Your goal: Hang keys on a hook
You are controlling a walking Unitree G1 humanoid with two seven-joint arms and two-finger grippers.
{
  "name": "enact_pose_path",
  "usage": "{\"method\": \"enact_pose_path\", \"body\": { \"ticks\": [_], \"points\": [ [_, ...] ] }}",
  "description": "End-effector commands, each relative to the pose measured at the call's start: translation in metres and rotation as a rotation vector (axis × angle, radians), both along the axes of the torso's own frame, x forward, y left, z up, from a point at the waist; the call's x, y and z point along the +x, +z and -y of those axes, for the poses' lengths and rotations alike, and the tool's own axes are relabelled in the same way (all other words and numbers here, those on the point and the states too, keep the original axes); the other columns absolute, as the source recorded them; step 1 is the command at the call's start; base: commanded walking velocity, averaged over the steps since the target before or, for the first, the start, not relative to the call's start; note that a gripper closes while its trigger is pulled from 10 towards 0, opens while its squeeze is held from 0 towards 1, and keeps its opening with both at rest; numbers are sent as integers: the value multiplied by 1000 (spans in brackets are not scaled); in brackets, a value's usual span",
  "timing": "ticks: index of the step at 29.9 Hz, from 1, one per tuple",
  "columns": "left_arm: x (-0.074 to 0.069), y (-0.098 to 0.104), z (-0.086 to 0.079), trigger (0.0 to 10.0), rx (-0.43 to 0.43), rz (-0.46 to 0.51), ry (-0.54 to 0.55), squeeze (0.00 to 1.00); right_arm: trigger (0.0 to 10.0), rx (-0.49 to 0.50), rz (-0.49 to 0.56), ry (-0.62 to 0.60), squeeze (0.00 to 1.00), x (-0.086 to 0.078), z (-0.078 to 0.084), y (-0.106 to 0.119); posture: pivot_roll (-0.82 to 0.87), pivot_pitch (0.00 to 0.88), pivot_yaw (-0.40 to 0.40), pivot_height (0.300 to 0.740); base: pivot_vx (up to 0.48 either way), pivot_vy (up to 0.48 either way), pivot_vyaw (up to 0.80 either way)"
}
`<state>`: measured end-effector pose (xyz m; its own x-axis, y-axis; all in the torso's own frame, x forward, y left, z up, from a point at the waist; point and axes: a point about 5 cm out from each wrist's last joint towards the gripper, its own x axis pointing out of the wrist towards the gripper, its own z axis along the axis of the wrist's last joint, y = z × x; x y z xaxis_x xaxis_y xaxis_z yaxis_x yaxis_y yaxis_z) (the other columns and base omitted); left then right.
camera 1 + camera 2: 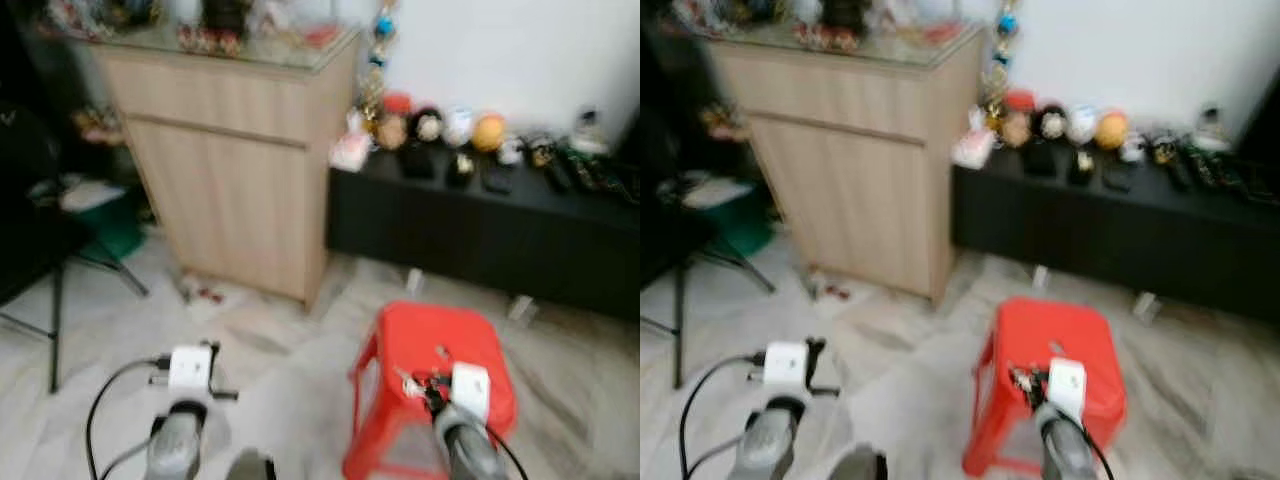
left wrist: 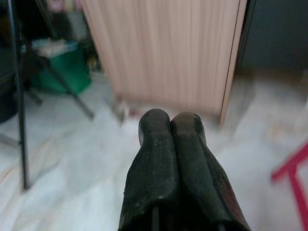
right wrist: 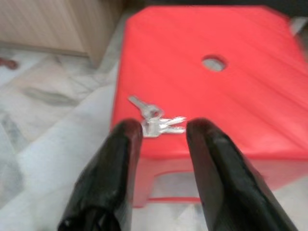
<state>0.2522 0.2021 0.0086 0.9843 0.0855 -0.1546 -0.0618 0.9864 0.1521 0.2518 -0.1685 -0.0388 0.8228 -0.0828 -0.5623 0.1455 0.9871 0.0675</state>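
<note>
A bunch of silver keys [image 3: 156, 120] lies on the near left part of a red plastic stool [image 3: 211, 91], close to its front edge. My right gripper [image 3: 163, 129] is open just above them, one black finger on each side of the bunch. In the eye views that gripper [image 1: 432, 392] hovers over the stool [image 1: 430, 350] at the same spot as the keys [image 1: 410, 384]. My left gripper [image 2: 171, 120] is shut on nothing and points over the floor toward the wooden cabinet [image 1: 240, 170]; it sits low on the left [image 1: 205, 378].
A black low bench [image 1: 480, 225] with small figurines runs along the white wall behind the stool. The wooden cabinet has a glass top with clutter. A black stand's legs [image 1: 55, 310] and a green bin [image 1: 115, 225] are at the left. Pale marble floor [image 1: 280, 360] lies between.
</note>
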Motion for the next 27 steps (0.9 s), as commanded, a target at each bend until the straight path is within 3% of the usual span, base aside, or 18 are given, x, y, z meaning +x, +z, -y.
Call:
{"method": "enact_pose_path", "body": {
  "ticks": [1, 11, 15, 27],
  "points": [
    [2, 0, 0, 10000, -6, -5, -1, 0, 10000, 13, -25, 5, 0, -4, -3, -4, 171, 8, -57, 647, 240, 0, 0],
    [3, -2, 0, 10000, -12, -21, -2, 0, 10000, 20, -40, 16, 0, -6, -4, -6, 168, 8, -57, 647, 285, 0, 0],
    [3, -3, 0, 10000, -12, -24, 2, 0, 10000, 14, -73, 73, 0, -11, -5, -10, 171, 10, -59, 647, 344, 0, 0],
    [6, -4, 1, 10000, -15, -31, -2, 0, 10000, 16, -99, 56, 0, -17, -1, -14, 167, 11, -57, 647, 357, 0, 0]
  ]
}}
